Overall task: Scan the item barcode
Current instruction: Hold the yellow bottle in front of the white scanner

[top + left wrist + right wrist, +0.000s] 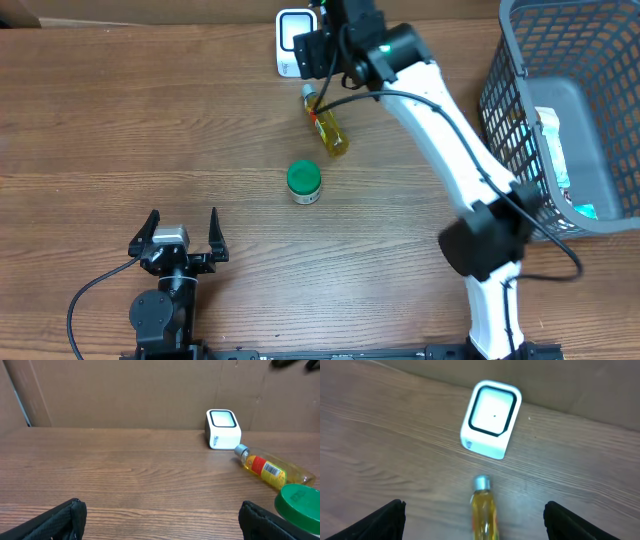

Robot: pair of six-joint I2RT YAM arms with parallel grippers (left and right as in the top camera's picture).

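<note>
A yellow bottle (328, 126) with a silver cap and a red-and-yellow barcode label (272, 471) lies on the table, cap toward the white scanner (292, 42). In the right wrist view the scanner (491, 419) sits just beyond the bottle's cap (482, 482). My right gripper (472, 510) hovers over the bottle's neck, open, with one finger well out on each side and touching nothing. My left gripper (180, 232) rests near the front edge, open and empty, with only bare wood between its fingers (70, 515).
A green-lidded jar (303, 182) stands in front of the bottle, at the right edge of the left wrist view (300, 502). A grey mesh basket (600, 60) holding packaged items fills the far right. A cardboard wall backs the table.
</note>
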